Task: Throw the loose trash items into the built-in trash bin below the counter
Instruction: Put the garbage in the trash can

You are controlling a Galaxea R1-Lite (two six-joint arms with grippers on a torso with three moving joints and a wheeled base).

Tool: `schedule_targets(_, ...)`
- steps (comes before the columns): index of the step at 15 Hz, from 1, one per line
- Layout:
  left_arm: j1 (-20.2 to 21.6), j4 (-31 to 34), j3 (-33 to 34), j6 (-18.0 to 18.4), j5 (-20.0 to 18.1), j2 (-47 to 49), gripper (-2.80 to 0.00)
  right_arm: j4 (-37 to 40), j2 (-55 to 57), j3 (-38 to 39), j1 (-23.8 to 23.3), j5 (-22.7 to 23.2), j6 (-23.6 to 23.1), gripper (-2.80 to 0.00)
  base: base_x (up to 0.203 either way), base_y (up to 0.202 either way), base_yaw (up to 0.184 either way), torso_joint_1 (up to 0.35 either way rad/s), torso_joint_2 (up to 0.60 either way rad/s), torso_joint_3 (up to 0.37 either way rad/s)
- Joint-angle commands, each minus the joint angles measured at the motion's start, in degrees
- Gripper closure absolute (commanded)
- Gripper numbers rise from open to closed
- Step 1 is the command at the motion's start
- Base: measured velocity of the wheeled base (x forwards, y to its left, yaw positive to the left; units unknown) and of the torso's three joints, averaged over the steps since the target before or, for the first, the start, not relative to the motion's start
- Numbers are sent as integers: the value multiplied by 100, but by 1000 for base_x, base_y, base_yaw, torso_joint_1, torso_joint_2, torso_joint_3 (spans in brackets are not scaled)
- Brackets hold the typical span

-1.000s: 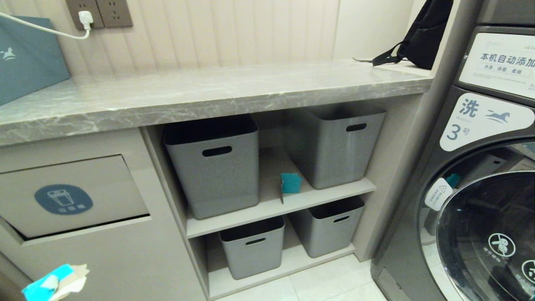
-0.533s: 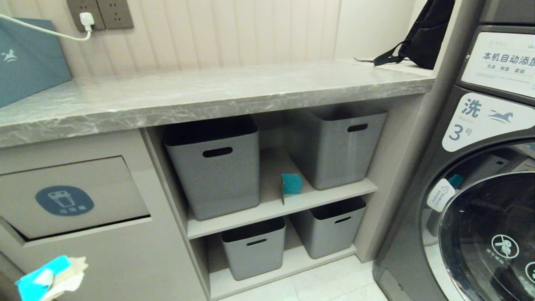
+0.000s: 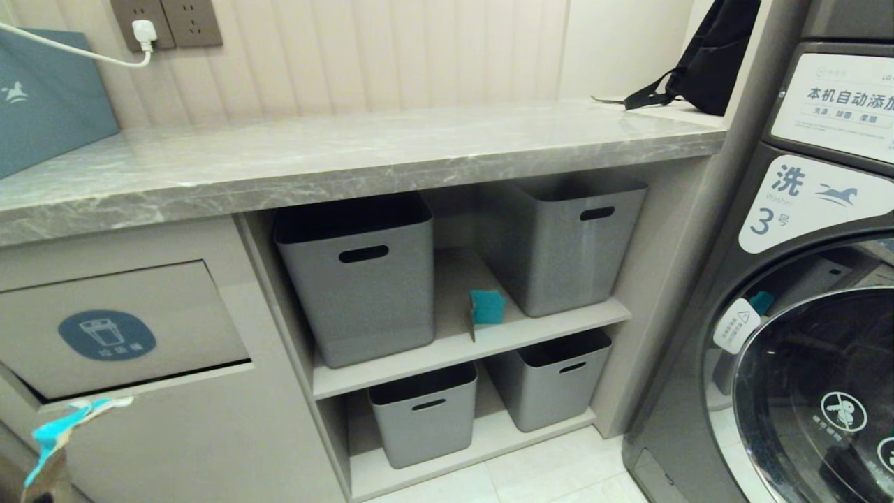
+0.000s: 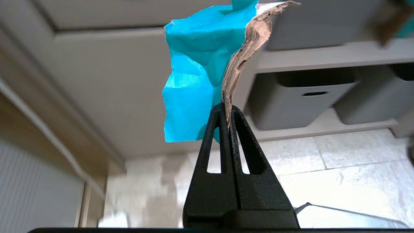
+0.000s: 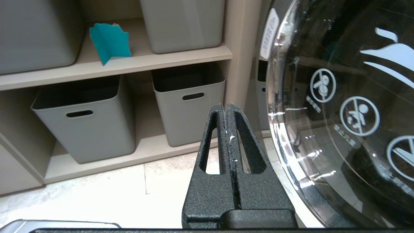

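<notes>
1. Left hand (image 4: 228,113) is clamped fully closed on a torn teal wrapper (image 4: 194,74) with a brown cardboard backing. In the head view the hand itself is out of frame; only the held wrapper (image 3: 66,426) shows at the lower left corner, just below the flap's lower edge.
2. Trash bin flap (image 3: 167,307), a beige panel with a blue oval bin sticker (image 3: 107,334), sits below the left end of the surface (image 3: 363,157). A dark gap runs along its lower edge; the wrapper has not yet entered it.
3. Surface status: no loose trash is visible on the marble slab. A blue-grey box (image 3: 49,98) with a white horse logo stands at its left end and is not trash.
4. Middle shelf (image 3: 461,342): a second teal wrapper (image 3: 487,307) stands upright between two grey storage boxes (image 3: 363,279), untouched.
5. Right hand (image 5: 228,111) is closed and empty, parked low beside the washing machine door (image 5: 339,97).
6. Progress assessment: one item is in transit, not yet deposited. Remaining work appears to be pushing the held wrapper through the flap, then collecting the shelf wrapper. No red and orange package piece is visible.
</notes>
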Motion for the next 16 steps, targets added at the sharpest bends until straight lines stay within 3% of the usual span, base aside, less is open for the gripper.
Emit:
schedule_targets(1,321,-761,-42,9,144,1695,0,-1,-9,0,-3,2,-2,0,0,0,0,0,0,0)
schedule_targets(3,414,-1760,130,403,516,2518,0,-1,-9,0,-3,7,-2,0,0,0,0,0,0,0)
schedule_targets(5,429,-2334,-45,481,612,3220,0,-1,-6,0,-3,2,-2,0,0,0,0,0,0,0)
schedule_targets(6,387,-2448,-346,193,357,3471,0,-1,-9,0,-3,9,-2,0,0,0,0,0,0,0)
schedule_targets(7,310,-2527,-563,-328,-155,3656,0,-1,-9,0,-3,2,-2,0,0,0,0,0,0,0)
schedule_targets(9,120,-2596,-708,-1009,-560,3933,0,-1,-5,0,-3,2,-2,0,0,0,0,0,0,0)
schedule_targets(14,-138,-2809,-1181,-2295,-650,5161,0,-1,-9,0,-3,9,-2,0,0,0,0,0,0,0)
schedule_targets(16,-298,-3259,-1398,-2950,-644,5555,0,-1,-9,0,-3,11,-2,0,0,0,0,0,0,0)
